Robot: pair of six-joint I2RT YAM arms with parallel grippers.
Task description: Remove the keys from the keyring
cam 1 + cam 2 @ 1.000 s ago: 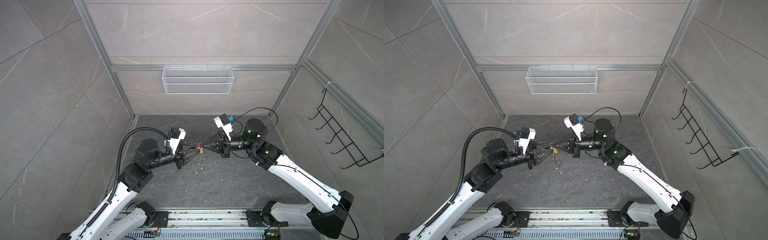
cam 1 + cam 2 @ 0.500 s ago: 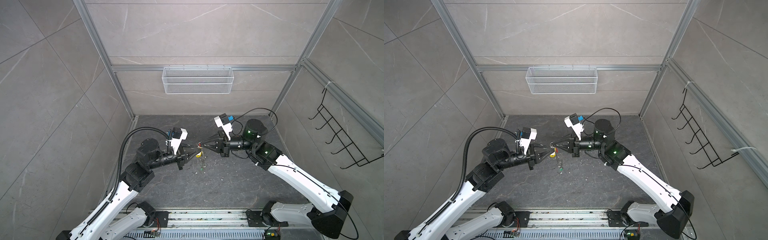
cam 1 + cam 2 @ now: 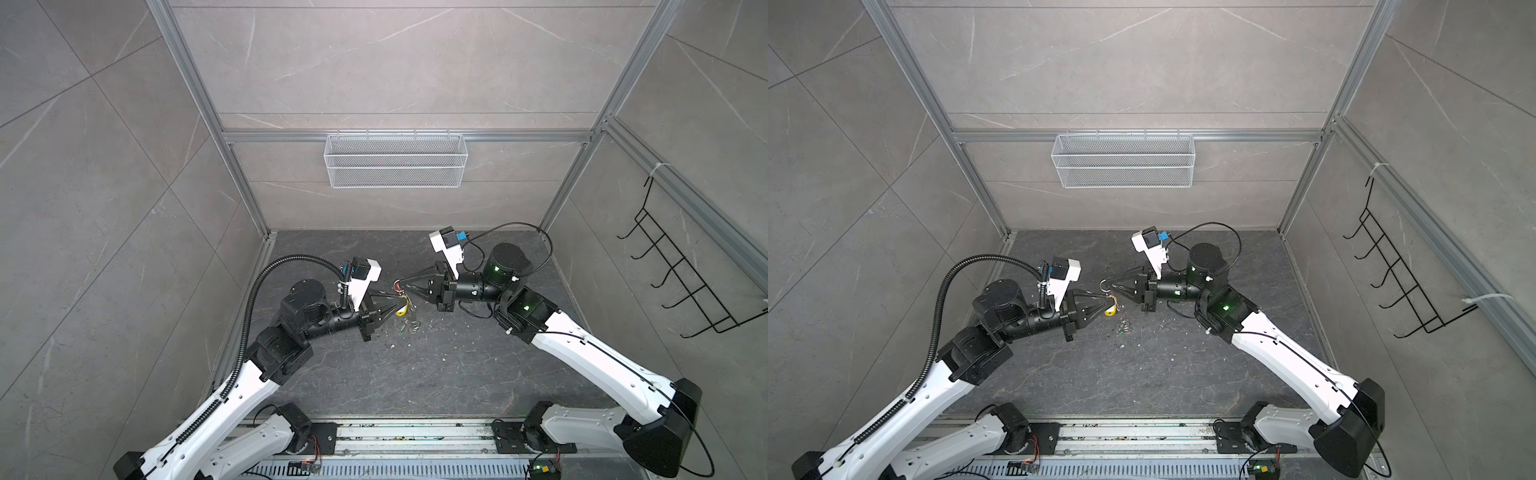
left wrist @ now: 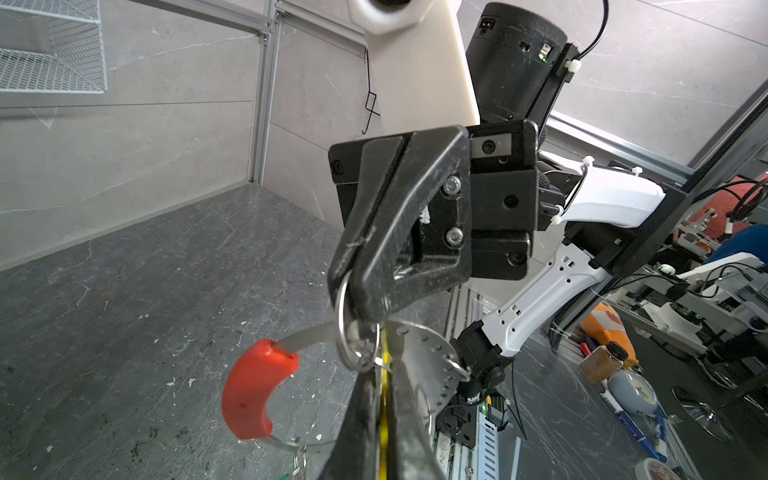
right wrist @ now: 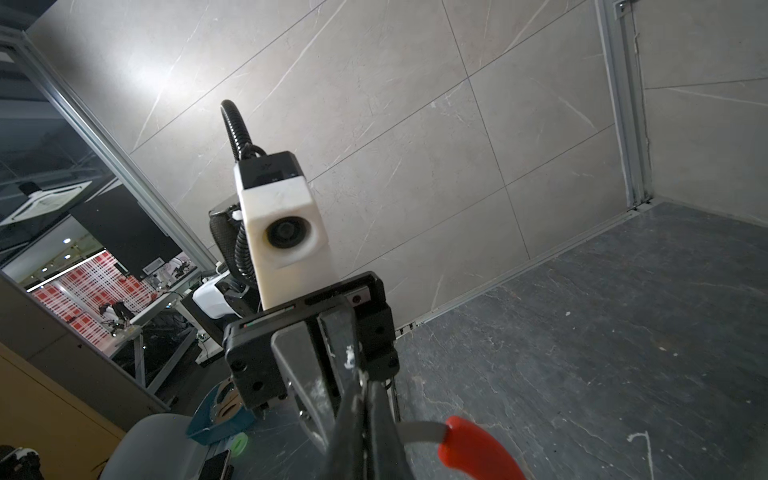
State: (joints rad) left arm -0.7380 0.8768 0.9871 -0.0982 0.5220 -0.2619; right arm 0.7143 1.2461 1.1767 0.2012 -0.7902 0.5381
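right hand clamps the keyring, left hand pinches the yellow tag at 7 o'clock; wire basket far at 12.

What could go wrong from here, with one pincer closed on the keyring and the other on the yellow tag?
The left pincer holds the yellow plastic key tag only at its fingertips, so a pull may slip it free.
The small silver split ring sits right against the right pincer, which clamps the thin grey wire keyring with its red plastic sleeve; it may snag there instead of sliding off.
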